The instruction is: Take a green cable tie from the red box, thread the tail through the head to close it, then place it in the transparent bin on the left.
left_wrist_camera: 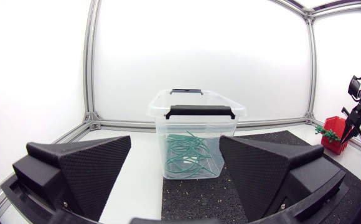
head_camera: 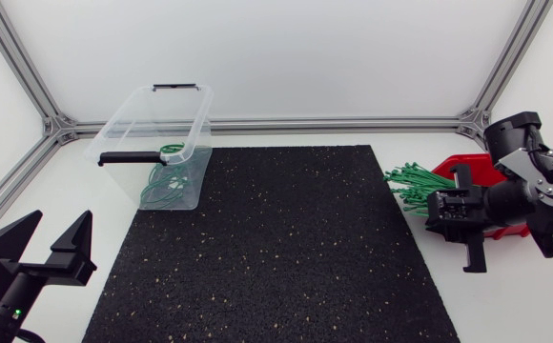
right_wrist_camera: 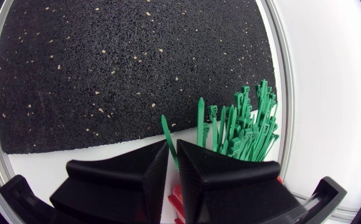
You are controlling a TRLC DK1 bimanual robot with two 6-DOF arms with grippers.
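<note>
The white worktop (head_camera: pixel 57 181) is bordered at its far side and both sides by a metal rail (head_camera: pixel 334 123). A black speckled mat (head_camera: pixel 276 248) covers its middle, running from near the far rail to the near edge. A bare white strip lies on each side of the mat.

The left hand (head_camera: pixel 52 240) sits at the near left corner, off the mat. Its two fingers are spread wide with nothing between them. It faces the clear bin (head_camera: pixel 124 129), which is well apart from it with open worktop between.

The bin stands at the far left, close to the rail, its right wall over the mat. It has a black handle (head_camera: pixel 132 157) on its near end and another on its far end. Inside lie closed green loops (head_camera: pixel 167 186), spread across the bin's floor.

The red box (head_camera: pixel 467 167) sits at the far right, off the mat and near the right rail. A bundle of ties (head_camera: pixel 412 183) fans out of it, ends reaching the mat's right edge.

The right hand (right_wrist_camera: pixel 172 144) hangs over the box just behind the bundle. Its fingers are drawn nearly together, pinching a single tie (right_wrist_camera: pixel 167 132) that stands up from the slit, a little apart from the bundle.
</note>
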